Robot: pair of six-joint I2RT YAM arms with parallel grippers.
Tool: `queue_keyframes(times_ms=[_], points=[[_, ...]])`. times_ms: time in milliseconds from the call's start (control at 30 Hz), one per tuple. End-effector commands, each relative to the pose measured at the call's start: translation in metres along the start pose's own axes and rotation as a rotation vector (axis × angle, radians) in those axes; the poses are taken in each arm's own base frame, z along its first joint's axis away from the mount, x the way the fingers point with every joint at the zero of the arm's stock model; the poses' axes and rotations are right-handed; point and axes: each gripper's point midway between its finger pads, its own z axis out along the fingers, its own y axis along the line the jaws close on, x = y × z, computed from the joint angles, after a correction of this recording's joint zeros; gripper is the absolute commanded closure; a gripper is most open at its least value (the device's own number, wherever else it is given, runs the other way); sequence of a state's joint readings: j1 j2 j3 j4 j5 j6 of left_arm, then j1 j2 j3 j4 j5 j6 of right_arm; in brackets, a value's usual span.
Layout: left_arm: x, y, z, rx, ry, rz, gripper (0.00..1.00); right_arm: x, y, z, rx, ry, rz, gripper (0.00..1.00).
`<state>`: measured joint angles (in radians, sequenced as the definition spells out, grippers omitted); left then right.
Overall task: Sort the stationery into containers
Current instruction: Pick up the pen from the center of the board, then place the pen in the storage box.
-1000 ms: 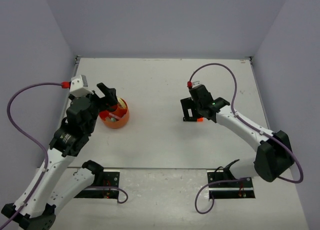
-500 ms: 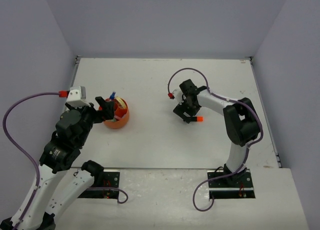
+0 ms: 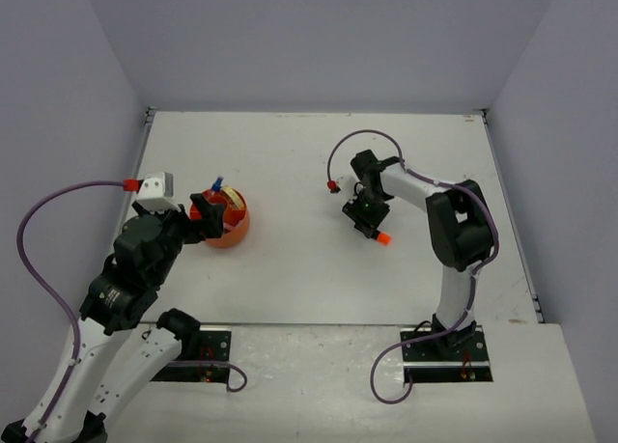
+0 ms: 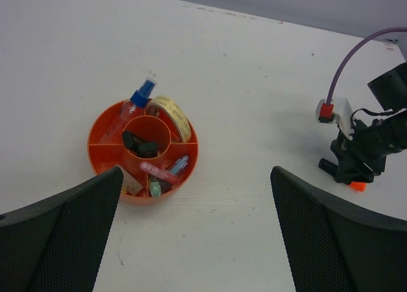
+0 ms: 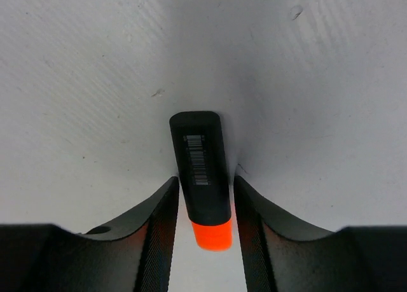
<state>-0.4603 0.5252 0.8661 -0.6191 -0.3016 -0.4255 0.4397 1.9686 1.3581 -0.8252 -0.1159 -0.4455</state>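
Far left: left gripper [image 4: 195, 172] spread wide, holding nothing, poised above the near side of the tub [image 4: 105, 136]

In the tub, sorted by the look of it: bottle [image 4: 141, 96] and ring [image 4: 172, 114] in the far compartments, dark pieces [image 4: 141, 144] in the centre cup, pink bar [image 4: 159, 173] and blue bar [image 4: 180, 163] in a near compartment

Across the table [image 3: 290, 163], well apart from the tub to the right: right gripper [image 5: 205, 180] down at the surface, narrowed about the highlighter [image 5: 206, 203], flat on the table with its orange end toward the wrist. One pad [image 5: 162, 222] apparently touching a flank, thin shadow line at the other, so cannot tell whether truly pinched

Step in hand, as judged: picking up the only piece seen outside the tub

Next, probably: complete the squeeze square on the flanks, lift straight, carry left to the tub, lower into a compartment with room, let go. Left gripper likely in the way unless drawn back

Writing: white barcode [image 5: 198, 158] on the highlighter's top face, digits too small to read; no brand legible anywhere
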Motion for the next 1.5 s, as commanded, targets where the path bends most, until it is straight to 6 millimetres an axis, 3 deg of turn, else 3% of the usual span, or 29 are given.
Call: queue_keyframes(times_ms=[0,100,233,300,367,400,500,567,667,767,967,1033,1200,1333,1400,1433,1467], points=[[-0.005,-0.003,-0.002,0.019,-0.013,0.023,0.00,0.004,0.014,-0.006,-0.066,0.041,0.051,0.73],[-0.006,-0.007,-0.003,0.038,-0.012,0.011,0.00,0.004,0.015,-0.008,-0.058,0.043,0.086,0.91],[-0.001,-0.036,0.001,0.172,0.027,-0.062,0.00,-0.018,0.025,-0.030,-0.007,-0.114,0.098,1.00],[0.007,-0.054,0.005,0.251,0.068,-0.116,0.00,-0.044,0.046,-0.061,-0.014,-0.274,0.042,1.00],[0.014,-0.078,0.005,0.377,0.106,-0.158,0.00,-0.058,0.071,-0.086,-0.016,-0.392,-0.004,1.00],[0.011,-0.082,0.006,0.398,0.093,-0.165,0.00,-0.064,0.073,-0.091,-0.012,-0.426,-0.014,1.00],[0.015,-0.117,0.009,0.568,0.135,-0.272,0.00,-0.087,0.128,-0.137,-0.070,-0.647,-0.123,1.00],[0.019,-0.138,0.007,0.693,0.167,-0.320,0.00,-0.097,0.153,-0.166,-0.117,-0.774,-0.151,1.00],[0.026,-0.151,0.010,0.737,0.224,-0.381,0.00,-0.099,0.179,-0.180,-0.177,-0.863,-0.178,1.00],[0.025,-0.164,0.015,0.772,0.223,-0.404,0.00,-0.107,0.205,-0.208,-0.251,-0.997,-0.173,1.00],[0.026,-0.190,0.014,0.798,0.217,-0.395,0.04,-0.116,0.218,-0.227,-0.189,-1.028,-0.144,1.00],[0.030,-0.196,0.015,0.800,0.227,-0.388,0.11,-0.115,0.220,-0.228,-0.168,-1.019,-0.145,1.00],[0.048,-0.198,0.027,0.763,0.277,-0.382,0.42,-0.110,0.231,-0.243,-0.179,-1.073,-0.161,1.00],[0.050,-0.200,0.027,0.765,0.290,-0.381,0.70,-0.108,0.221,-0.247,-0.131,-1.097,-0.126,1.00],[0.047,-0.201,0.026,0.772,0.286,-0.374,0.93,-0.108,0.212,-0.248,-0.089,-1.103,-0.097,1.00],[0.046,-0.202,0.025,0.773,0.286,-0.370,1.00,-0.108,0.210,-0.248,-0.079,-1.106,-0.089,1.00],[0.044,-0.202,0.025,0.775,0.284,-0.367,1.00,-0.109,0.209,-0.249,-0.075,-1.108,-0.087,1.00]])
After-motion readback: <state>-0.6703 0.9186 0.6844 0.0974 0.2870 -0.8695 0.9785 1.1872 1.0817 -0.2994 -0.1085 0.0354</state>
